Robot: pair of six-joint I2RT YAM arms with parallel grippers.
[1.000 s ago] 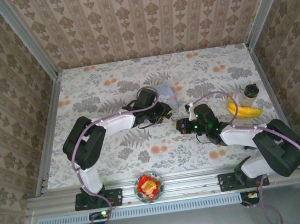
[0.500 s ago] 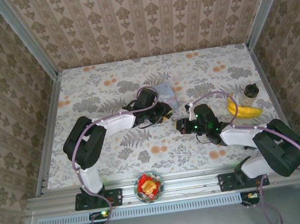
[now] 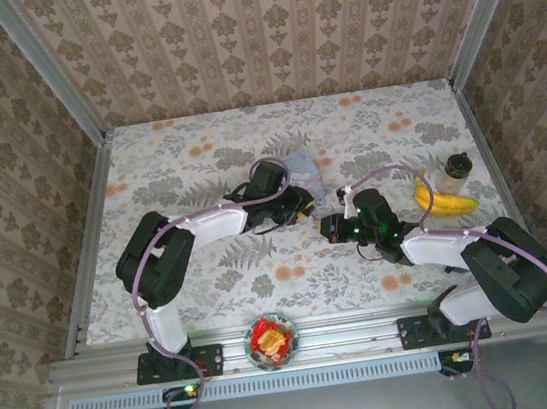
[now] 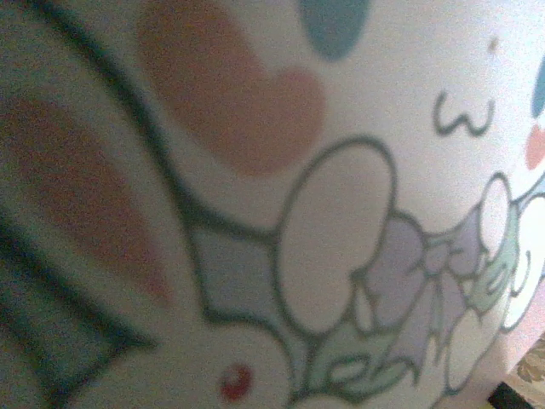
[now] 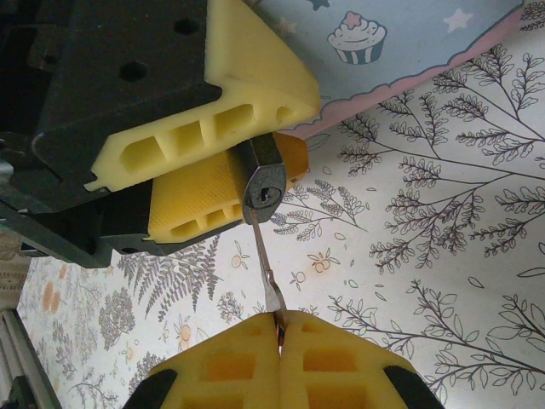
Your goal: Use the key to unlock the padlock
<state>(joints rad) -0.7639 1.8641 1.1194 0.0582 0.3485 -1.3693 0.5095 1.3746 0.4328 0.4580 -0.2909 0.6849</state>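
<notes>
Right wrist: padlock (image 5: 264,183) clamped in left gripper (image 5: 260,158), key (image 5: 265,264) pinched in right gripper (image 5: 279,324), tip at the padlock's keyhole.

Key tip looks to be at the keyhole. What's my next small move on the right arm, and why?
Probably ease the right gripper forward along the line of the key before any turn. The tip just meets the keyhole of the padlock, most of the blade is outside, and the left gripper clamps the lock body between its fingers.
</notes>
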